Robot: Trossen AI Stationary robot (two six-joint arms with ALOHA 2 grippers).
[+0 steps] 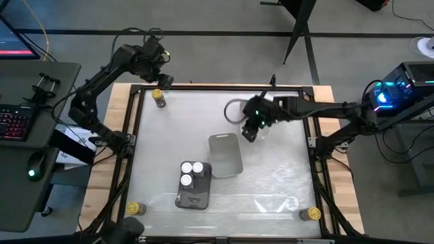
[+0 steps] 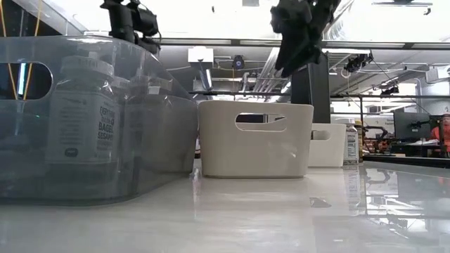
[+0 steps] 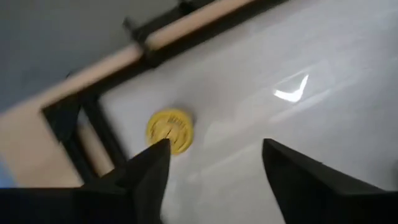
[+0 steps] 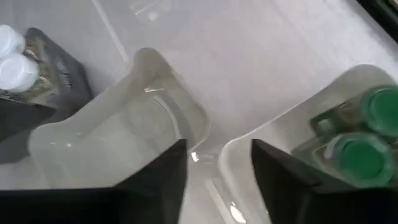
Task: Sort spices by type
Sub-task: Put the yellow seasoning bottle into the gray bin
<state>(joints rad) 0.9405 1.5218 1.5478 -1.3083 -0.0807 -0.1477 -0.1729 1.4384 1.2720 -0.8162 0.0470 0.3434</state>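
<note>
Left wrist view is showing the left gripper [image 3: 214, 165] hanging with jaws released, a yellow-lidded jar [image 3: 170, 130] sitting just beyond them; the right gripper [image 4: 217, 165] is hovering released between two trays.

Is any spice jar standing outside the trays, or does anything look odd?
Yes: three yellow-lidded jars stand loose at table corners, one far-left, one near-left, one near-right. All are upright; nothing looks spilled.
</note>
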